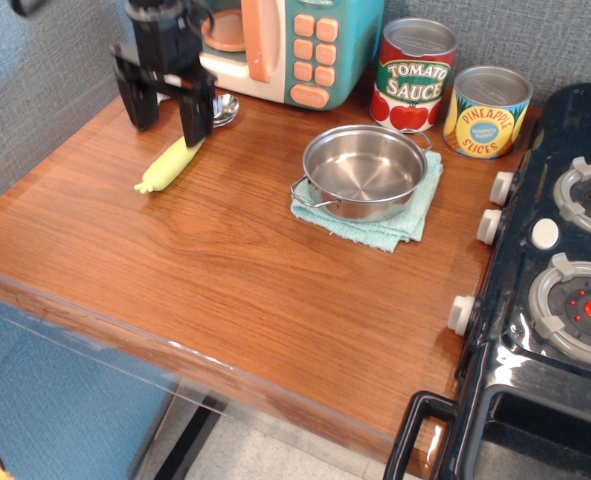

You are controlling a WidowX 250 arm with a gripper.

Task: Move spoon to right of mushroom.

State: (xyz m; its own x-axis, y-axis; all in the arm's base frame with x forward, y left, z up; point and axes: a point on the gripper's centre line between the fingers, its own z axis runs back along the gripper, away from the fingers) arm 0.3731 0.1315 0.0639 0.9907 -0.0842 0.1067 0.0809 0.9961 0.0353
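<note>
The spoon point(171, 164) lies flat on the wooden table at the back left. Its pale yellow-green handle points toward the front left, and its shiny metal bowl point(225, 104) rests near the toy microwave. My gripper point(165, 124) is open and empty, with its black fingers point(197, 112) spread wide just above the spoon's upper end. The right finger stands over the handle near the bowl. Only a bit of the mushroom shows between my fingers; the spot behind my gripper is hidden.
A teal toy microwave point(300, 45) stands at the back. A tomato sauce can point(413, 75) and a pineapple can point(487, 110) stand to its right. A steel pot point(364, 170) sits on a teal cloth point(412, 218). A black toy stove point(560, 290) fills the right side.
</note>
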